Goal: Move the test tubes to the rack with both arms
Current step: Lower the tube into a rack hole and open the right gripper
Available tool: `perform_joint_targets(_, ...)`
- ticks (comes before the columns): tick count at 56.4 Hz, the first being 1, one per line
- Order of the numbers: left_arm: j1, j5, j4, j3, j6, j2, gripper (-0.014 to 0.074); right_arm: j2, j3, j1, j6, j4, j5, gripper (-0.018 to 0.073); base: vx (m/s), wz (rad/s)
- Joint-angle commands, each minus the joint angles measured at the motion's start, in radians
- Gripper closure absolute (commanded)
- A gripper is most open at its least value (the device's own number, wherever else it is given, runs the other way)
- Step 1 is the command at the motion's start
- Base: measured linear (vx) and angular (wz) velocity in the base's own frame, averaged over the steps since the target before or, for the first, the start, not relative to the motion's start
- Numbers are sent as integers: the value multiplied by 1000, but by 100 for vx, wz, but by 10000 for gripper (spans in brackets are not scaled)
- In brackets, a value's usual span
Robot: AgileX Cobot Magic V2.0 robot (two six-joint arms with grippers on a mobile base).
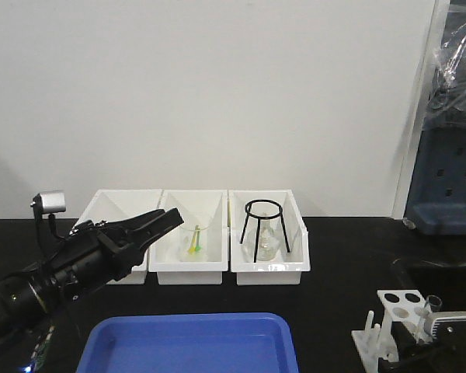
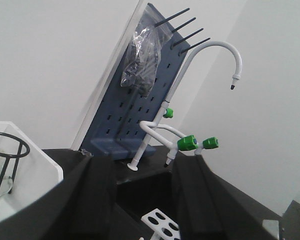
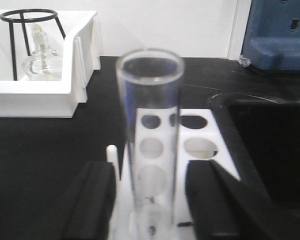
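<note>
While the right pincer (image 3: 151, 170) is around one test tube (image 3: 150, 100) upright at the near edge of the rack (image 3: 222, 165), a black sink (image 3: 270, 150) borders it on the right and open table (image 3: 40, 150) on the left. The left pincer (image 1: 161, 221), slightly parted, holds nothing near the white bins (image 1: 188, 272).

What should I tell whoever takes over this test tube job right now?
Left hand: open, empty, up by the white bins.
Right hand: a test tube stands upright between its fingers at the rack's near edge; whether it is gripped is unclear.
Done: one tube seated; the other rack holes in view are empty.
Left: release this tube if it is gripped and back the right hand away from it, then fetch the rest, none of which are in view.
</note>
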Motion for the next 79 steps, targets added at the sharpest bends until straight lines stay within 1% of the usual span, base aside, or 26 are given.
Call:
perform_joint_targets(1, 3, -65, -49, -31, -8, -45, 179, -32, -14, -2, 0, 6, -15, 25, 0, 0)
perform_joint_targets(4, 3, -65, -49, -31, -8, -45, 179, -39, -14, -2, 0, 6, -17, 3, 0, 0)
perform_joint_targets(9, 3, -65, -49, -31, -8, -45, 179, -83, -14, -2, 1, 6, -7, 2, 0, 0)
perform_joint_targets(14, 3, -64, -52, -31, -7, -45, 179, -192, -18, -2, 1, -2, 57, 10, 0, 0)
perform_joint_targets(19, 3, -57, -62, -31, 6, -45, 179, -333, -52, -5, -16, 0, 231, 16, 0, 0)
perform_joint_targets(23, 3, -54, -72, -31, 21, -45, 179, -465, -112, -6, -57, 0, 431, 16, 0, 0)
perform_joint_targets(27, 3, -54, -84, -31, 38, -46, 179, -578, -172, -6, -83, 6, 585, 16, 0, 0)
perform_joint_targets(30, 3, -53, -90, -31, 61, -51, 179, -661, -207, -6, -78, 6, 676, 16, 0, 0)
perform_joint_targets(34, 3, -26, -91, -31, 92, -83, 178, -756, -238, -6, -77, 12, 746, 16, 0, 0)
perform_joint_targets(39, 3, 41, -91, -31, 176, -164, 178, -865, -243, -6, -79, 6, 786, 16, 0, 0)
perform_joint_targets(43, 3, 142, -90, -31, 254, -260, 178, -938, -243, -6, -79, 6, 846, 16, 0, 0)
perform_joint_targets(47, 3, 272, -88, -31, 290, -358, 178, -985, -242, -6, -79, 6, 911, 16, 0, 0)
perform_joint_targets(53, 3, 490, -74, -29, 297, -510, 178, -1036, -237, -6, -78, 6, 995, 16, 0, 0)
perform_joint_targets(58, 3, 602, -75, -6, 296, -634, 178, -1067, -237, -6, -78, 6, 1059, 16, 0, 0)
perform_joint_targets(63, 3, 705, -75, 53, 297, -753, 178, -1079, -237, -6, -78, 6, 1086, 16, 0, 0)
perform_joint_targets(72, 3, 820, -75, 196, 295, -921, 179, -1080, -237, -6, -78, 6, 1093, 16, 0, 0)
perform_joint_targets(79, 3, 856, -75, 278, 295, -1007, 179, -1080, -237, -6, -78, 6, 1093, 16, 0, 0)
